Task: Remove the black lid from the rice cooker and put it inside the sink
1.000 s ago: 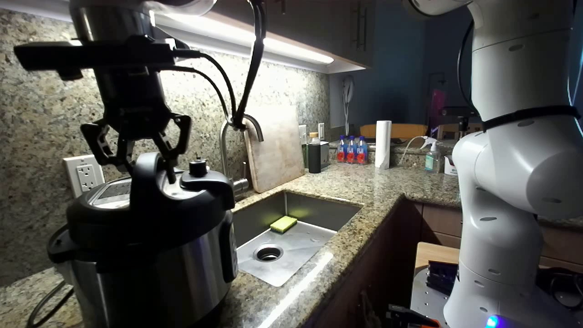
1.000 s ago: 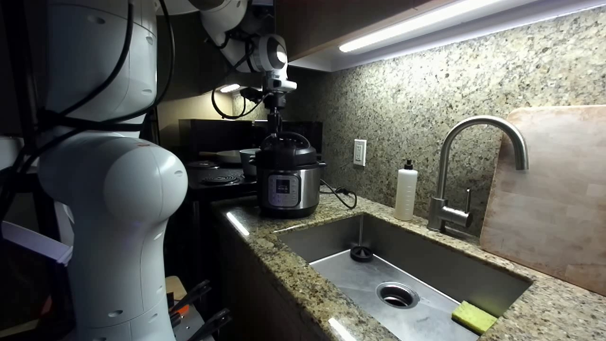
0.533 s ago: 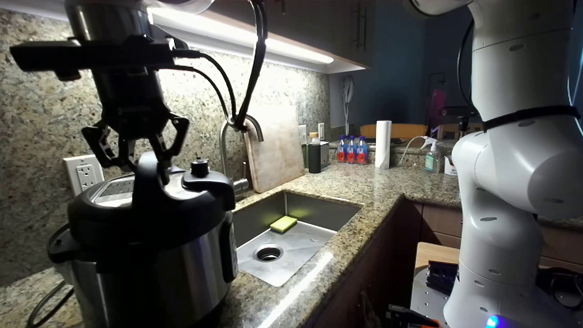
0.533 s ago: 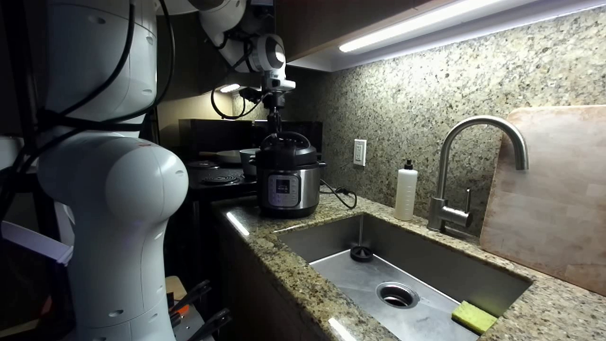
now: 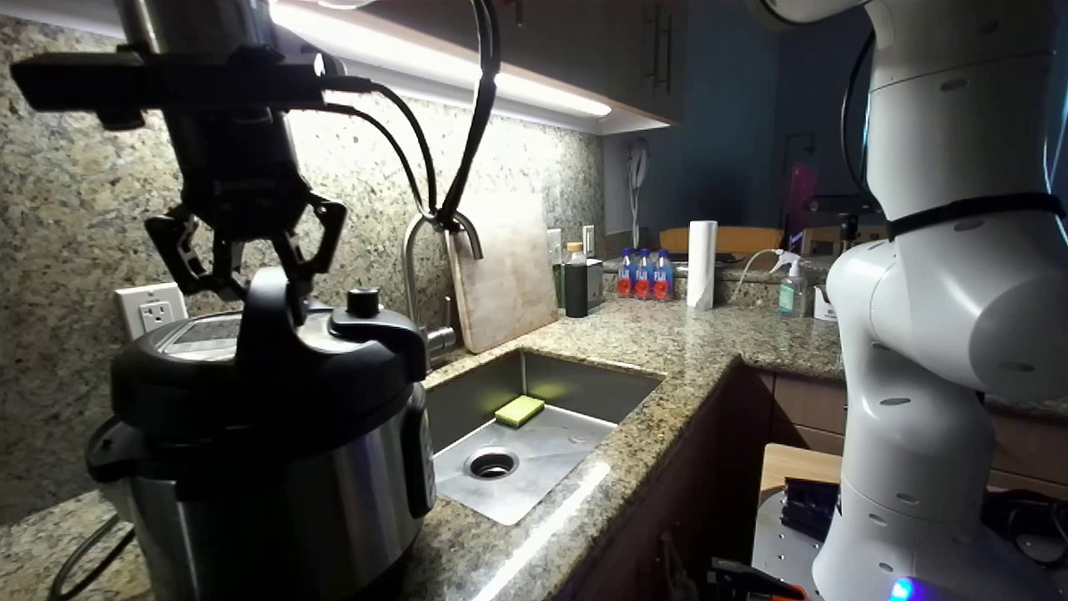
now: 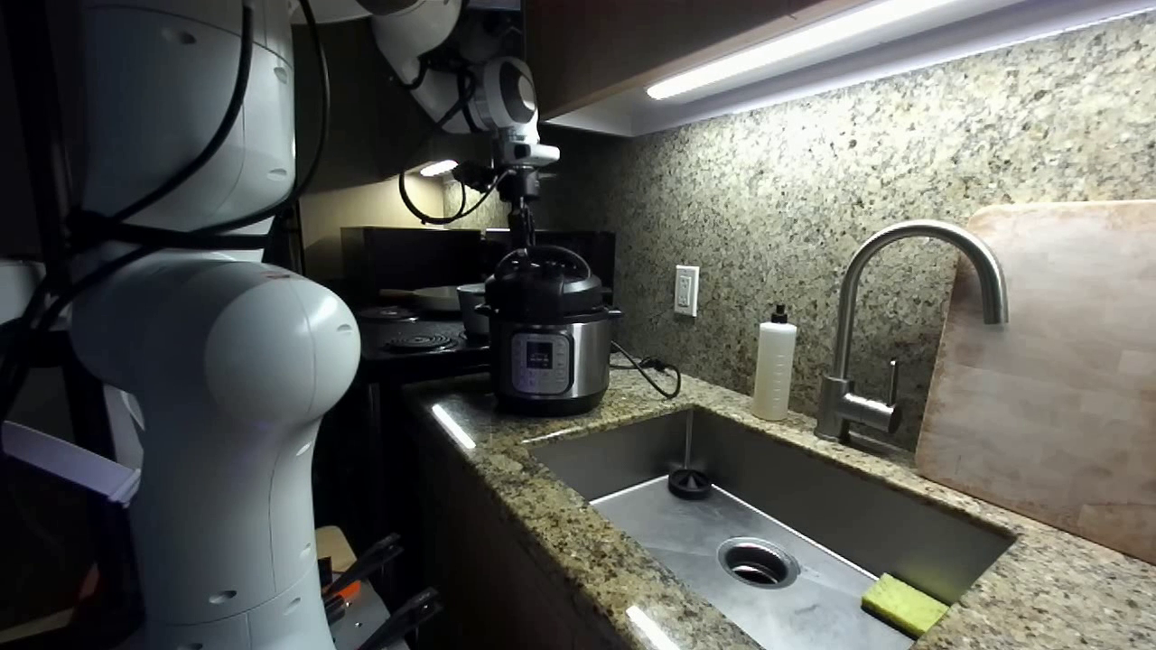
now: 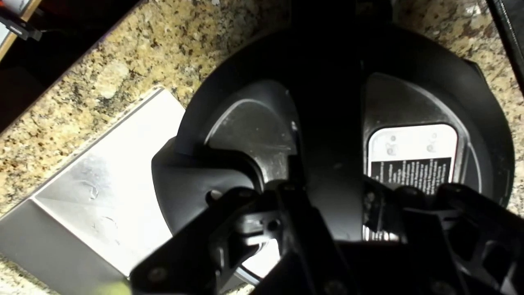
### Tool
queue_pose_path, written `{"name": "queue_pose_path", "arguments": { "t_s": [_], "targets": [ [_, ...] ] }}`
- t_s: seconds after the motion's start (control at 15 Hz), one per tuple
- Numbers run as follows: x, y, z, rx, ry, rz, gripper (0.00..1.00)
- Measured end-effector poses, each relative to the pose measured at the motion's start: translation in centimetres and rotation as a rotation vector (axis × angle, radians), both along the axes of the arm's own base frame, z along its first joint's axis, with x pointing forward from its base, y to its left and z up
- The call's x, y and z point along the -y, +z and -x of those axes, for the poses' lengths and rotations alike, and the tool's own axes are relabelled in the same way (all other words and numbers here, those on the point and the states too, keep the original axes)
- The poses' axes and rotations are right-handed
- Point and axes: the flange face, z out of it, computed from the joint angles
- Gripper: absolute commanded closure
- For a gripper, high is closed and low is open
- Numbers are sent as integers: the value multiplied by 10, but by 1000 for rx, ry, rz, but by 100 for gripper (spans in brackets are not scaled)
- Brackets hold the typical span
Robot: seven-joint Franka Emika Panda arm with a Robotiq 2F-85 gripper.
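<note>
A dim kitchen, lit mostly by the strip light (image 6: pixel 795 48) under the cabinets, with a speckled granite wall (image 6: pixel 912 153) catching the glow. On the tabletop (image 5: pixel 692 359), also of granite, the rice cooker (image 6: pixel 591 361) stands upright near a dark stove (image 6: pixel 423 344), which bears a pot (image 6: pixel 474 309) and a pan (image 6: pixel 438 298).

The black lid (image 5: pixel 275 380) is on top of the cooker, covering it, its arched handle (image 7: pixel 333 172) upward; from where I stand I can't tell whether its edge touches the rim all round. The robot's hand (image 5: pixel 267 299) points down from directly above, its fingers (image 7: pixel 297 223) closed on both sides of that handle, so it has the lid in its grip. The white arm (image 5: pixel 909 325) it belongs to rises in front of the tabletop.

Just beside the cooker is the steel sink (image 6: pixel 659 542), sunk into the stone. A yellow sponge (image 5: pixel 519 411) lies in it near one end and a round black piece (image 6: pixel 690 485) near the other, with the drain (image 6: pixel 757 563) between them. Behind the basin rises a curved faucet (image 6: pixel 846 325), between a whitish squeeze bottle (image 6: pixel 774 370) and a big pale cutting board (image 6: pixel 1048 370) leaning on the wall. Farther along stand three blue bottles (image 5: pixel 643 275), a white paper roll (image 5: pixel 702 265) and a spray bottle (image 5: pixel 793 292).
</note>
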Motion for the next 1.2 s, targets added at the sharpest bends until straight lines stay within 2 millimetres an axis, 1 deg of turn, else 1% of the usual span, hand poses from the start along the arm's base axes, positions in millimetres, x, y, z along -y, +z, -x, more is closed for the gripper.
{"name": "queue_pose_path", "arguments": {
  "t_s": [0.13,0.2,0.33,0.6,0.67,0.73,0.93,1.2],
  "targets": [
    [1,3,1,8,2,8,93],
    [2,3,1,12,3,12,94],
    [2,4,0,20,5,19,100],
    [3,8,0,35,7,18,96],
    [3,9,0,38,6,17,97],
    [4,11,1,41,6,16,95],
    [7,19,1,57,2,11,97],
    [12,33,4,81,-6,3,96]
  ]
}}
